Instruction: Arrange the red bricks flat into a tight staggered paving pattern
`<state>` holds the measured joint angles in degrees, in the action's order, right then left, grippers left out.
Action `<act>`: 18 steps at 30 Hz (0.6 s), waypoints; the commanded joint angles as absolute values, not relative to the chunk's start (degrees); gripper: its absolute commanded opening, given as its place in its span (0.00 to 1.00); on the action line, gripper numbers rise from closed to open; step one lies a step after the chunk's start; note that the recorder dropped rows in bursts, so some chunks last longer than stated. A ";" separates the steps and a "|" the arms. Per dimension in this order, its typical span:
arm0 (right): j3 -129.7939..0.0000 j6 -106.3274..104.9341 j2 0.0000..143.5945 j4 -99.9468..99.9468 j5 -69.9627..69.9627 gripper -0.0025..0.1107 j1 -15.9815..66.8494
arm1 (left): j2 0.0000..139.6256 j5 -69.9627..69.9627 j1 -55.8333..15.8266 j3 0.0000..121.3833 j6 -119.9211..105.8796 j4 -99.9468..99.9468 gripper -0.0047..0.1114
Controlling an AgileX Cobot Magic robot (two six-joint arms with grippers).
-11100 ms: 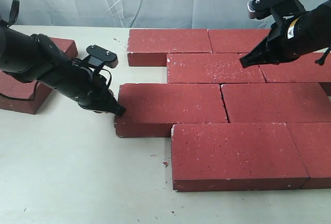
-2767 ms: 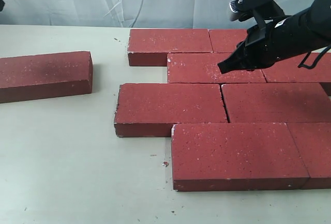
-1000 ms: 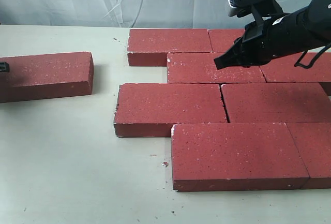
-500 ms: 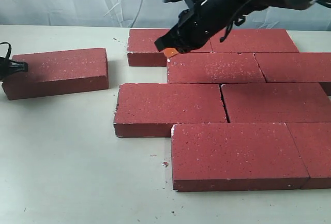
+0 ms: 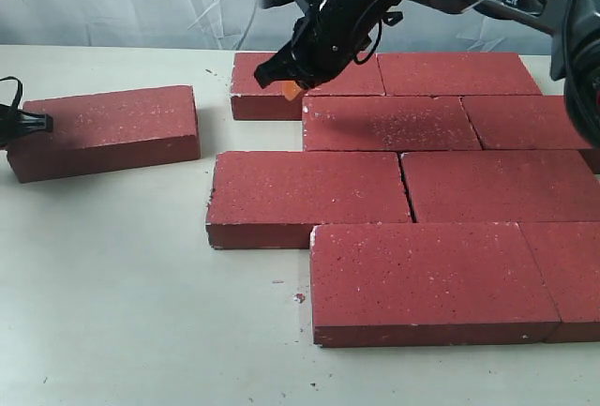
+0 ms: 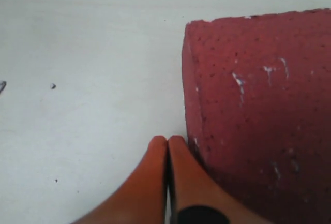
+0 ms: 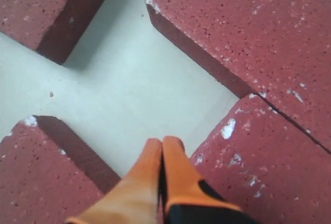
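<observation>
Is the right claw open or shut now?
Shut. The right claw shows its orange fingertips pressed together, nothing between them.

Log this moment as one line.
left claw: shut, at end of loose brick | right claw: shut, over notch in paved bricks | loose brick: apart from paving

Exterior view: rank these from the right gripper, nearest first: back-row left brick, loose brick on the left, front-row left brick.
1. Back-row left brick: the right gripper is by its front edge.
2. Loose brick: off to the left, apart from the paving.
3. Front-row left brick: nearest the camera.
</observation>
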<state>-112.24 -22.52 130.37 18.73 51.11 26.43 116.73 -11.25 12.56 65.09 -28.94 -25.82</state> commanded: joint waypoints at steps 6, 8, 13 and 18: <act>-112.90 -22.24 132.04 18.46 47.28 0.01 27.15 | 116.90 -14.76 12.29 66.83 -29.19 -26.15 0.04; -112.90 -22.24 132.51 18.46 46.03 0.01 27.13 | 116.90 -14.85 12.29 66.83 -29.36 -26.15 0.04; -112.90 -22.24 133.01 18.46 45.57 0.01 27.47 | 116.90 -15.20 12.29 66.83 -30.14 -26.15 0.04; -112.90 -22.24 133.01 18.69 46.41 0.01 27.46 | 116.78 -15.53 11.79 66.83 -31.95 -26.31 0.04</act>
